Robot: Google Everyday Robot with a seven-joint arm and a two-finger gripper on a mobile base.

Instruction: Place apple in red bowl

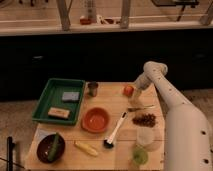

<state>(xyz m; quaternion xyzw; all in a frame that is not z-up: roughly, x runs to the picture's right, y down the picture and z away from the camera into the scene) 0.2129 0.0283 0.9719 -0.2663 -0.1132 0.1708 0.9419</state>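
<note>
The apple (128,90) is a small orange-red fruit on the wooden table (107,97) near its far right edge. The red bowl (95,120) is a shallow orange-red bowl at the table's middle, left of and nearer than the apple. My gripper (135,92) is at the end of the white arm, right beside the apple on its right side. The arm reaches in from the lower right.
A green tray (46,102) with a blue sponge (70,96) and a bar stands at left. A metal cup (92,89), a dish brush (116,131), dark grapes (145,119), a clear cup (146,137), a banana (86,148) and a dark bowl (50,148) with a green vegetable also stand on the table.
</note>
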